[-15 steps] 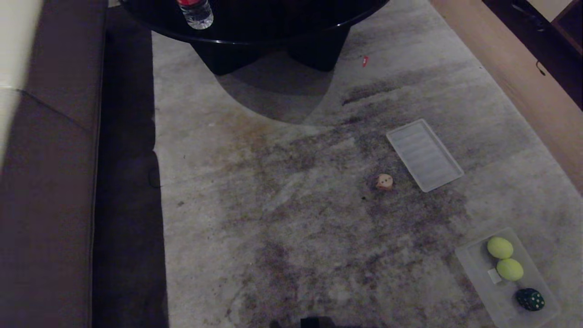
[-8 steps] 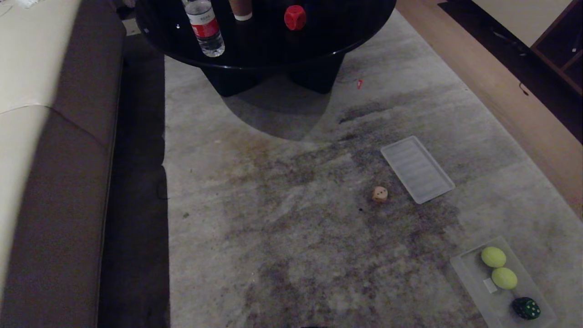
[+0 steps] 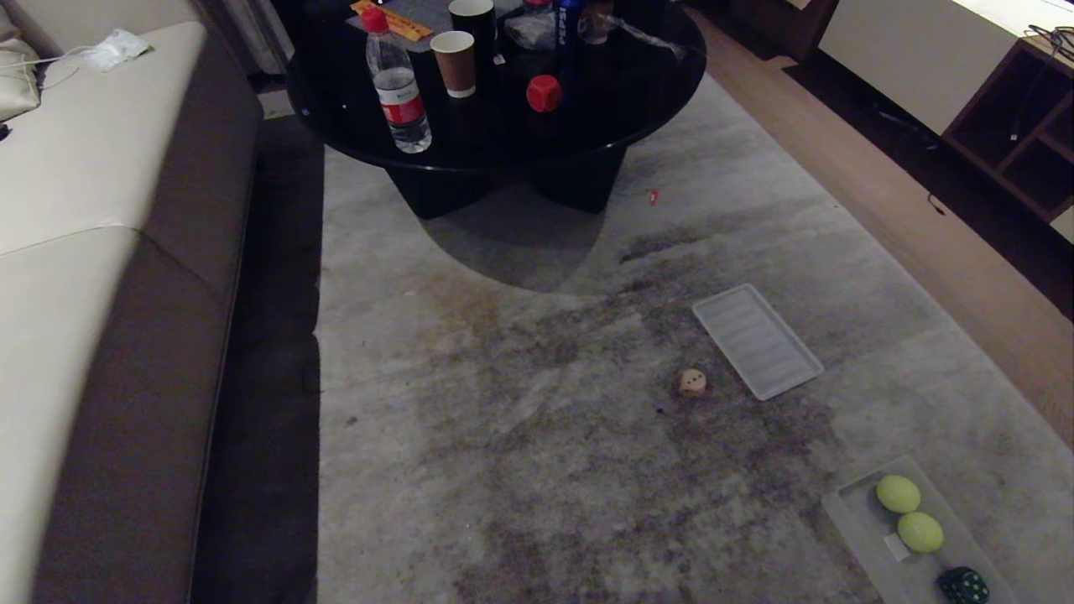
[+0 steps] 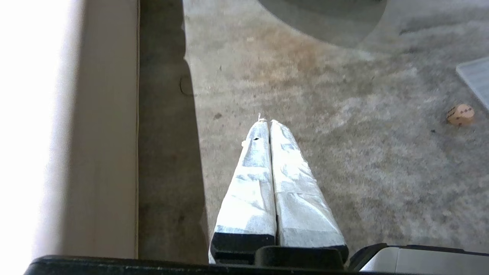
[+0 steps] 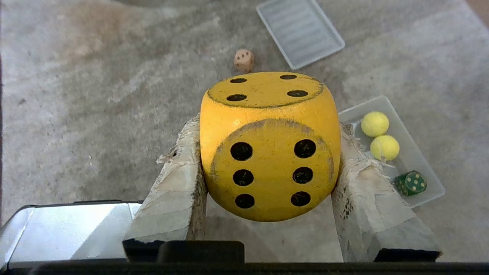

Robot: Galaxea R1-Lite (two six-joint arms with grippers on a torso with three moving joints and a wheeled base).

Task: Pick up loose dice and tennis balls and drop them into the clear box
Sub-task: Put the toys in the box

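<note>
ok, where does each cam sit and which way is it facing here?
Head: high on the robot, facing forward and down over the rug to the black table; no arm shows.
Left wrist: behind the shut left gripper, aimed at rug beside the sofa.
Right wrist: behind the right gripper, shut on the yellow die, above the rug left of the clear box.
Shared: the tan die and lid show in all three.

Dice, 4 total: 1 yellow die point(image 5: 269, 147) w/ black pips, 1 pinkish-tan die point(image 3: 692, 382) on the rug, 1 dark green die point(image 3: 963, 584) in the clear box point(image 3: 849, 513), 1 red die point(image 3: 544, 93) on the black round table point(image 3: 352, 143). Tennis balls: 2 point(image 3: 898, 494) point(image 3: 920, 532), both in that box. Clear boxes: 1. Ribbed clear lid point(image 3: 757, 340): 1. On the table: 1 water bottle point(image 3: 398, 84), 2 paper cups point(image 3: 454, 64) point(image 3: 472, 18); other items there too dark to count.
</note>
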